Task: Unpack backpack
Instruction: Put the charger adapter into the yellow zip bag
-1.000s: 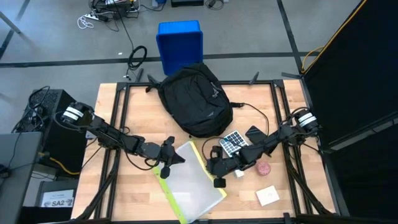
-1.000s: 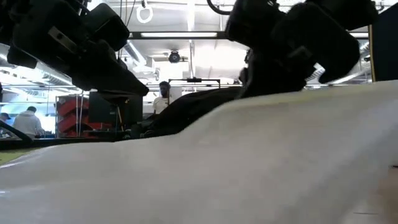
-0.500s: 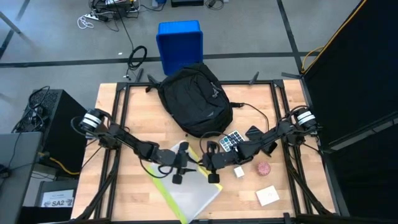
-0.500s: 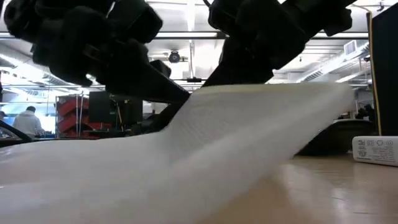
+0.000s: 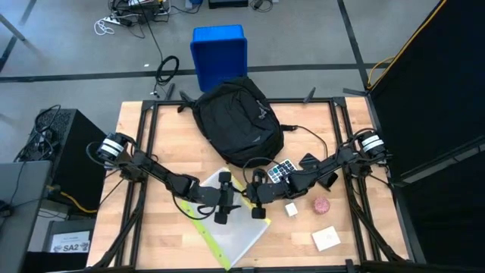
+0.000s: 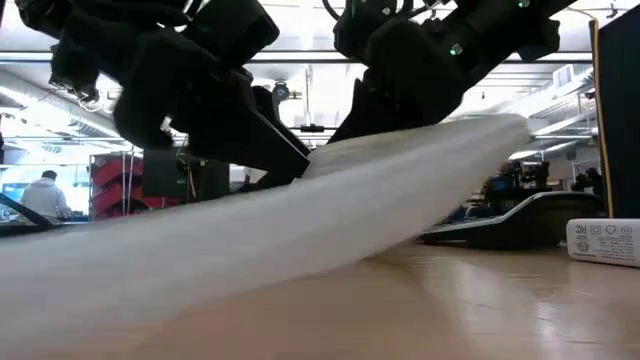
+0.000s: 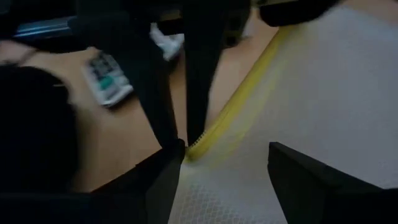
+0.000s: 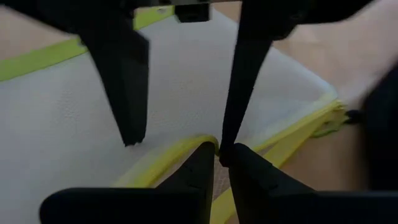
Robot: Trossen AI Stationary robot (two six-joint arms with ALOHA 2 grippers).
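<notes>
I see the backpack (image 5: pixel 237 121) lying at the worktop's far edge, centred. My right gripper (image 5: pixel 253 199) is pinched on the yellow-edged mesh pouch (image 5: pixel 231 233) near the front edge; my left gripper (image 5: pixel 225 199), fingers spread, sits just beside it.

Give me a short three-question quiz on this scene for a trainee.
1. True or false: the right gripper pinches the yellow edge of the white mesh pouch.
2. The left gripper is: A, open over the pouch; B, shut on the backpack.
3. Fill in: behind the backpack stands a blue ____.
Key: 1 true; 2 A; 3 bin.
</notes>
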